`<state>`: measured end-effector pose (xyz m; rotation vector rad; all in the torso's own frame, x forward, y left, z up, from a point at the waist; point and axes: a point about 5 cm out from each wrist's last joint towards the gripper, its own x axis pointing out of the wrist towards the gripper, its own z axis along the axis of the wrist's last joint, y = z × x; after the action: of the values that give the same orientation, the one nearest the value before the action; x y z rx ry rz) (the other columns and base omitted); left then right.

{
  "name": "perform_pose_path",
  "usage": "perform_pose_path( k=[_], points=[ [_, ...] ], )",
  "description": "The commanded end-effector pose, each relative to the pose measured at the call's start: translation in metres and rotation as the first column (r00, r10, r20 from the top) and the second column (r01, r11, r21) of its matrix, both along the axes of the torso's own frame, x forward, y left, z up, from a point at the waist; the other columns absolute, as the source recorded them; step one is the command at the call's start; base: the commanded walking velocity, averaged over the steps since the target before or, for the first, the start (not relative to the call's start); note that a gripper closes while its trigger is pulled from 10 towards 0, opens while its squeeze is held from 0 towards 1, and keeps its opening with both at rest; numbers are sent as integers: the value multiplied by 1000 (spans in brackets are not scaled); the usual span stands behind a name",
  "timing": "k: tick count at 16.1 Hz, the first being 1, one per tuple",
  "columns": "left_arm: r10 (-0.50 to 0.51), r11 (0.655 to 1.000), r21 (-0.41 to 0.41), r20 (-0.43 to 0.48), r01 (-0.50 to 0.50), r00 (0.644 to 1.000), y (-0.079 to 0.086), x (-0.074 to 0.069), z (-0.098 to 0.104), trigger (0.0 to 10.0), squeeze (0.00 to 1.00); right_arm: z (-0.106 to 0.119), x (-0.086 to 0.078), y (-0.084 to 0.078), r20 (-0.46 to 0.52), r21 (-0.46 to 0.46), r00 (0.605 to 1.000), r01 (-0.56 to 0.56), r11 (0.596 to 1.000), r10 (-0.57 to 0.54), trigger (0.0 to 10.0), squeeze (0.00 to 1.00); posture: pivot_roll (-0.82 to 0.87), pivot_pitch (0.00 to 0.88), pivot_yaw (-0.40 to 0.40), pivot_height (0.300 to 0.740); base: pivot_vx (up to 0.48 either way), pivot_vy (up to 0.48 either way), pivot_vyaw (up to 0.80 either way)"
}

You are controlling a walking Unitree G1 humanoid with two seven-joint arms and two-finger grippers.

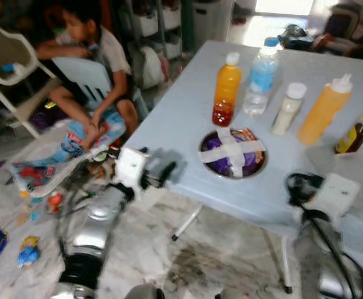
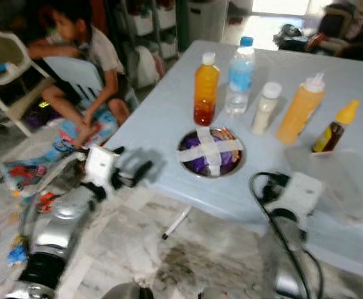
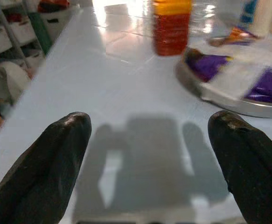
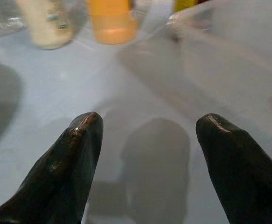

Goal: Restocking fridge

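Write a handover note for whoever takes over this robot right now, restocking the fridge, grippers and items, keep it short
Left gripper: open, holding nothing, over the table's near left edge.
Right gripper: open, holding nothing, over the table beside a clear plastic container.
On the table: juice bottle, water bottle, small white bottle, orange squeeze bottle, yellow-capped dark bottle, taped metal bowl.
Done: nothing picked up. Left: everything.
A person sits on the robot's left.

I am looking at a pale blue table (image 1: 169, 118). A bottle (image 1: 226, 90) is showing orange on top and red at the bottom. A silver bowl (image 1: 232, 154) is holding purple under a white tape cross. My fingers (image 3: 56, 158) are black.
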<state>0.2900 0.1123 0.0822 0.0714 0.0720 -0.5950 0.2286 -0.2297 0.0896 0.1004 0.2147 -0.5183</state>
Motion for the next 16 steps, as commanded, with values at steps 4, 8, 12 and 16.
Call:
perform_pose_path(
  k=[4, 8, 12, 16],
  points=[
    [23, 1000, 13, -4, -23, 1000, 9, 0, 1, 10000, 0, 18, 8, 15, 120, 65, 990, -77, 995, 69, 10000, 0, -31, 0, 56, 740, 0, 0, 0],
    [-8, 1000, 23, -5, 8, 1000, 10, 2, 2, 10000, 0, 23, 7, 26, 143, 116, 986, -104, 988, 87, 10000, 0, -29, 0, 59, 740, 0, 0, 0],
    [-76, 995, 57, -30, 77, 997, 13, 1, 0, 10000, 0, 32, 20, 40, 208, 198, 966, -194, 961, 152, 10000, 0, -25, 0, 66, 740, 0, 0, 0],
    [-155, 981, 110, -35, 158, 987, 12, -3, -2, 10000, 0, 24, 36, 63, 191, 329, 958, -267, 906, 214, 10000, 0, -8, 0, 63, 740, 0, 0, 0]
  ],
)
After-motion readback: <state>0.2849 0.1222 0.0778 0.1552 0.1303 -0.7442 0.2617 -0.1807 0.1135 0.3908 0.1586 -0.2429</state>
